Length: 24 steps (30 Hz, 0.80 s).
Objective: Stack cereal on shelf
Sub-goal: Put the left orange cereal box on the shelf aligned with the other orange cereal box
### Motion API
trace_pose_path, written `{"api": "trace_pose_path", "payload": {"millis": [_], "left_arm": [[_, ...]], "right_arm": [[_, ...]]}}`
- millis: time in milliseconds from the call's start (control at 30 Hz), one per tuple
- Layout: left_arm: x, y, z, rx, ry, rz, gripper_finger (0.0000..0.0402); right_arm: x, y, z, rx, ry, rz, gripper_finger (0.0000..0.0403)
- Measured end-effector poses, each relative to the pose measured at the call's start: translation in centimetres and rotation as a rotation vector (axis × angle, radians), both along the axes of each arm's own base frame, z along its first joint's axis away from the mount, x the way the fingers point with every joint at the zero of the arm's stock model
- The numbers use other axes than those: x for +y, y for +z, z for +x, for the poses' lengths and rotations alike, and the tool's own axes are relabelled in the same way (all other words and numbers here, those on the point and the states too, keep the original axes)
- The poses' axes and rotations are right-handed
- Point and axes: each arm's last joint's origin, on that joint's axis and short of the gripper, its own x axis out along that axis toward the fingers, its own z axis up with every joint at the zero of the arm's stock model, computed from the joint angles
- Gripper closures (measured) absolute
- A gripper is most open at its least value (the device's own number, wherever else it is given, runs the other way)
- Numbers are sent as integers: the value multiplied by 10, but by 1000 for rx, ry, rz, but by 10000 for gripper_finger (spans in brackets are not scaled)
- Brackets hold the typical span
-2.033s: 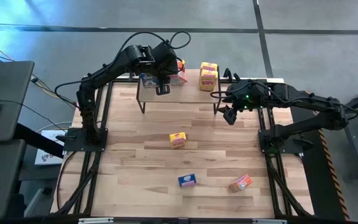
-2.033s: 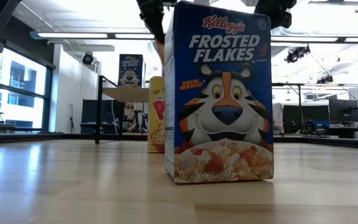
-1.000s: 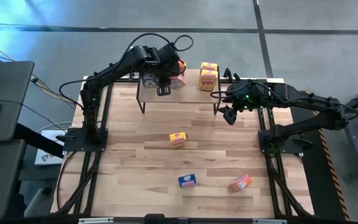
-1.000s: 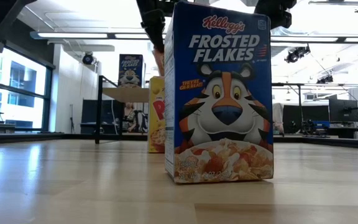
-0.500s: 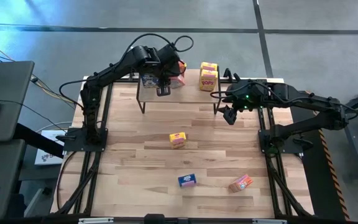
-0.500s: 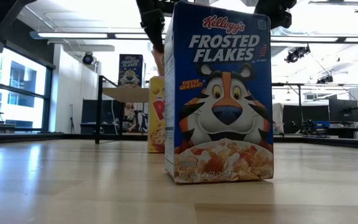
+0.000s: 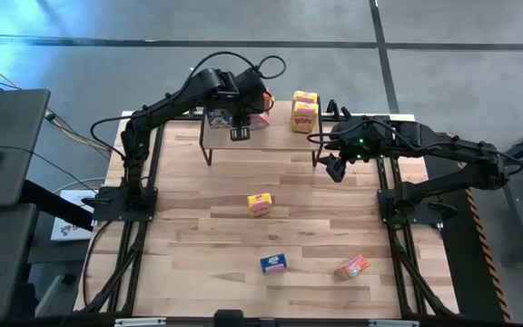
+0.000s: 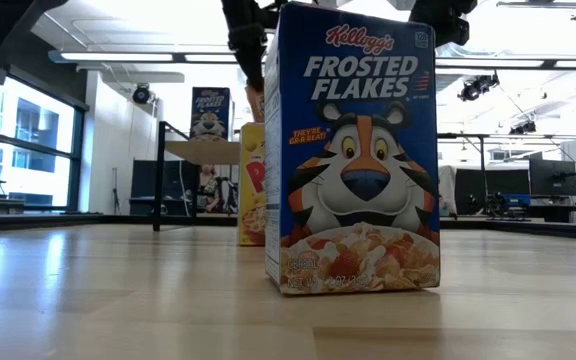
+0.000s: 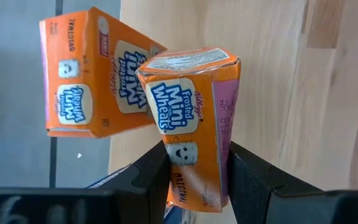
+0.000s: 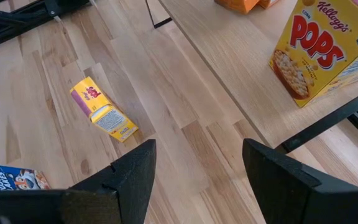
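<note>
Cereal: orange-red Mini-Wheats box (image 9: 194, 124) clamped between left gripper (image 9: 197, 168) jaws above shelf (image 7: 275, 132), beside a second orange box (image 9: 95, 81). Right gripper (image 10: 194, 168) jaws wide apart, empty, off the shelf's end near the Corn Pops box (image 10: 322, 46).

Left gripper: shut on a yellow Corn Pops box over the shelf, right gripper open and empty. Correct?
Not quite. In the left wrist view the left gripper is shut on an orange Frosted Mini-Wheats box, not a yellow Corn Pops box. The rest holds: it is over the shelf, and the right gripper is open and empty.
</note>
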Motion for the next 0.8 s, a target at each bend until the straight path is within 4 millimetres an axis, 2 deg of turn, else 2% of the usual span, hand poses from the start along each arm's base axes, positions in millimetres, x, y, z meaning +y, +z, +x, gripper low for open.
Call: {"api": "trace_pose_path", "payload": {"millis": [567, 800], "left_arm": [[1, -2, 3, -4, -18, 6, 274], [2, -5, 3, 9, -16, -3, 247]], "right_arm": [[0, 0, 0, 0, 0, 0, 171], [0, 0, 0, 0, 0, 0, 171]]}}
